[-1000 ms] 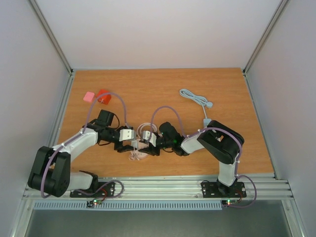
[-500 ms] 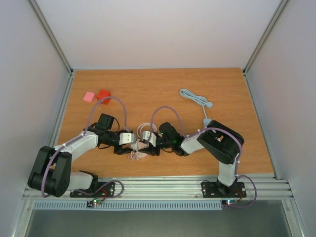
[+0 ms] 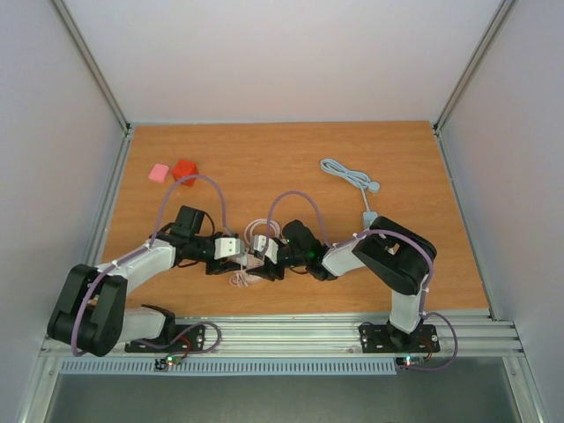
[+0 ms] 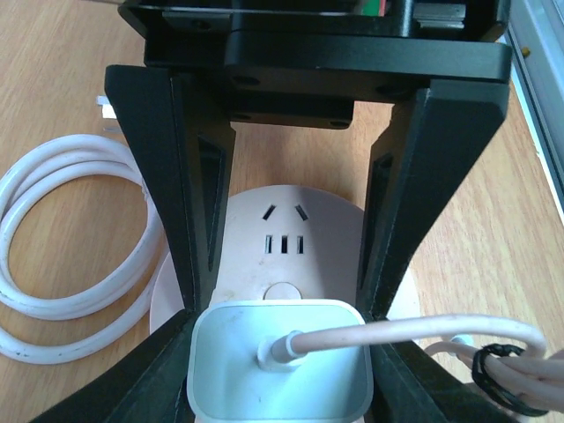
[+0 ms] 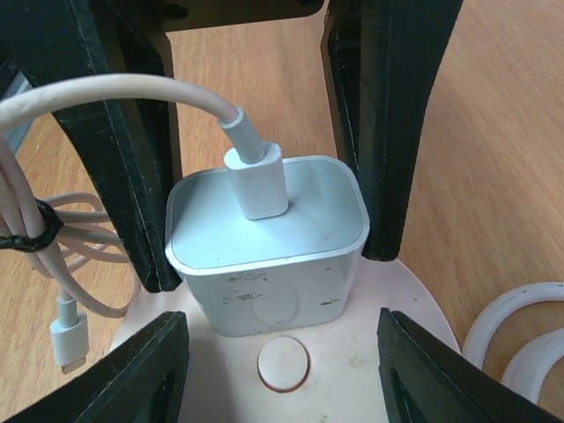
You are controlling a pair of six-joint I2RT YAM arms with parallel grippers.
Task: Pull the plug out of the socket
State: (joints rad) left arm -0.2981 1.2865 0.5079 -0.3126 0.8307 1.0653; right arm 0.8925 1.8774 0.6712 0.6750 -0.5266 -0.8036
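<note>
Socket (image 4: 286,220): a round, pale pink disc lying flat on the wooden table (image 3: 291,167), outlet face up. In the top view it sits low in the frame, just left of centre, where the two arms meet.

Plug (image 5: 308,225): a white cube seated upright in the socket, its base flush on the socket face. A thin pale cable (image 5: 132,92) leaves its top through a white connector and runs to the left edge of the right wrist view. There a black tie (image 5: 31,233) bundles its loops.

Left gripper (image 4: 282,335): one finger on each side face of the plug. Both appear to be in contact, so it is clenched on the plug as far as the wrist views show.

Right gripper (image 5: 282,322): comes in from the opposite side, fingers straddling the plug over the socket's face. The overlap hides the contact line, so I cannot tell whether it touches the socket or stands free.

A thick white cord (image 4: 62,238) lies coiled at the left of the left wrist view, just beside the disc.

Top view, elsewhere: a red block (image 3: 185,170) and a pink block (image 3: 159,172) side by side at the table's upper left. A grey cable (image 3: 348,174) lies at upper right, its lower end right beside the right arm.
</note>
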